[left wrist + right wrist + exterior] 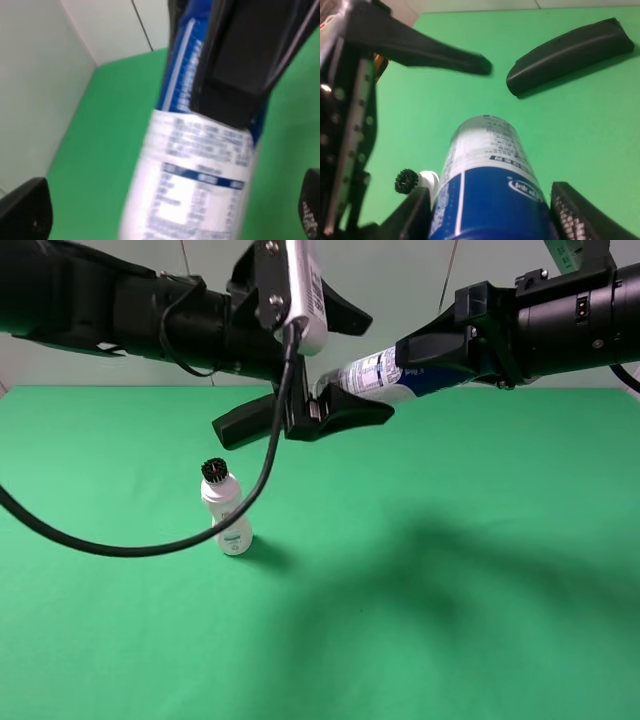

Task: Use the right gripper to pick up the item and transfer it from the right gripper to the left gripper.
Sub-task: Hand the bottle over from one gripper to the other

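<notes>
Your right gripper (418, 362) is clamped on the blue-and-white bottle (372, 373), holding it in the air above the far part of the table (480, 620), roughly over the middle of the far edge. The bottle lies close to level, its white printed end pointing toward the left side and its blue part pinched between the right gripper's black fingers (577, 212). Your left gripper (380, 368) reaches in from the far left corner with its jaws spread wide. The bottle's white end sits in the gap between them. In the left wrist view the label fills the middle of the picture, and the two left fingertips (26, 212) stand clear of it on either side. From the high view the lower left finger runs just beneath the bottle, and you cannot tell there whether it touches. A small white bottle (227, 512) with a black bristled cap stands upright on the green cloth, left of the table's middle and well below both grippers. A black cable (150, 545) hangs from the left arm and loops down in front of that small bottle.
</notes>
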`<act>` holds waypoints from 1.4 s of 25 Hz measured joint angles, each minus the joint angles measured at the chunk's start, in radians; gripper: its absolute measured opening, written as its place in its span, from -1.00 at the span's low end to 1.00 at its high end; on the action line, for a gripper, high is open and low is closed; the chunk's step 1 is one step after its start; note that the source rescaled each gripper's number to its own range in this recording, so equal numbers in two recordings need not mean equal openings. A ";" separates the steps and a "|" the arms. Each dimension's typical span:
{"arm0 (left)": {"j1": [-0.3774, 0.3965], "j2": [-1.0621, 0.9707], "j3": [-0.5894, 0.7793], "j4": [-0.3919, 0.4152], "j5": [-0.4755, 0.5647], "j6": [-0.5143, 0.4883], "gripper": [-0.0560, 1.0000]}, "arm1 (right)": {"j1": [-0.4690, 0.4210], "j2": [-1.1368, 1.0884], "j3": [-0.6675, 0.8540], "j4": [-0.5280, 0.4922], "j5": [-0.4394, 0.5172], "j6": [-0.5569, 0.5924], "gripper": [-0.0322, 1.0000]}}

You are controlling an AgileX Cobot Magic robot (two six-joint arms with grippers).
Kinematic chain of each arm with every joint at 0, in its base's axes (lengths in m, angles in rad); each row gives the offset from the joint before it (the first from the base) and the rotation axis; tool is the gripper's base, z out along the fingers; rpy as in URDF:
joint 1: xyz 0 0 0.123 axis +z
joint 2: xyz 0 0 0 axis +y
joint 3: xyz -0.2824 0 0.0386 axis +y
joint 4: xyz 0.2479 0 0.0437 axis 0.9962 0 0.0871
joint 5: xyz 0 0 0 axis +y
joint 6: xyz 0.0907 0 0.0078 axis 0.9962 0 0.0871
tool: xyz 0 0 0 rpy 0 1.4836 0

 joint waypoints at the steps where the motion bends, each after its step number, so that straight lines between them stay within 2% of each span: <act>1: -0.009 0.008 -0.001 0.001 -0.002 0.007 0.92 | 0.000 0.000 0.000 0.000 0.000 0.000 -0.94; 13: -0.060 0.112 -0.082 -0.014 -0.021 0.027 0.90 | 0.000 0.000 0.000 -0.003 0.000 0.001 -0.94; 16: -0.064 0.125 -0.098 -0.014 -0.021 0.033 0.75 | 0.000 0.000 0.000 -0.011 0.000 0.001 -0.94; 17: -0.064 0.125 -0.100 -0.014 -0.025 0.033 0.63 | 0.000 0.000 0.000 -0.012 0.000 0.001 -0.94; 19: -0.064 0.125 -0.104 -0.014 -0.029 0.033 0.21 | 0.000 0.000 0.000 -0.015 0.000 0.001 -0.94; 20: -0.064 0.125 -0.104 -0.014 -0.031 0.034 -0.16 | 0.000 0.000 0.000 -0.015 0.000 0.001 -0.94; 21: -0.064 0.125 -0.104 -0.014 -0.034 0.036 -0.66 | 0.000 0.000 0.000 -0.016 0.000 0.001 -0.94; 22: -0.064 0.125 -0.104 -0.003 -0.033 0.044 -0.76 | 0.000 0.000 0.000 -0.017 0.000 0.001 -0.94; 35: -0.066 0.125 -0.104 0.004 -0.044 0.044 -0.76 | 0.000 0.000 0.000 -0.026 0.001 0.017 -0.94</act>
